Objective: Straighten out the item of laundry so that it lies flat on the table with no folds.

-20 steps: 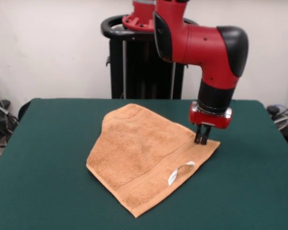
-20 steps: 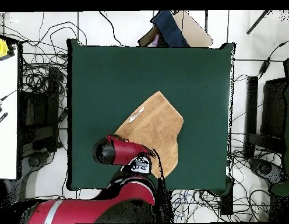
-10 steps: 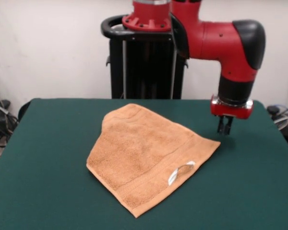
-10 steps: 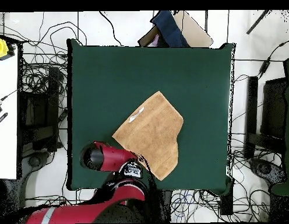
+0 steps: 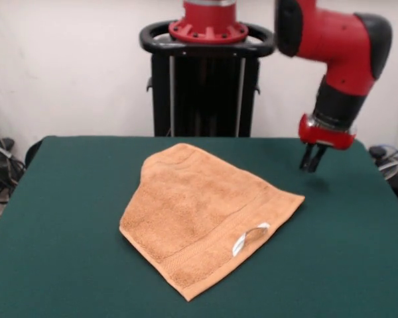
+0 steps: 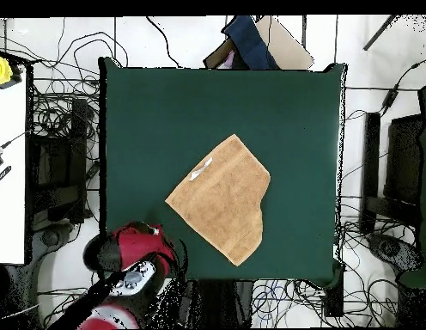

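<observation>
The orange-tan towel (image 5: 199, 218) lies spread on the dark green table (image 5: 53, 232), set at a slant, with its white tag (image 5: 249, 237) near the front border band. Its far left edge looks rounded, as if turned under. In the overhead view the towel (image 6: 223, 199) sits a little below the middle of the table (image 6: 148, 112), with the tag (image 6: 200, 169) at its upper left edge. My gripper (image 5: 310, 167) hangs closed and empty above the table, right of the towel's right corner and apart from it. In the overhead view the red arm (image 6: 130, 253) hides the gripper.
The black pedestal (image 5: 205, 86) stands behind the table's far edge. Cables lie on the floor around the table (image 6: 62, 172). A blue cloth on cardboard (image 6: 251, 43) sits beyond the table's top edge. A white bench (image 6: 6, 155) stands at the left.
My gripper left the towel's right corner, rose, and moved right and back toward the table's far right side. The towel's corner now lies flat. The towel has not shifted otherwise.
</observation>
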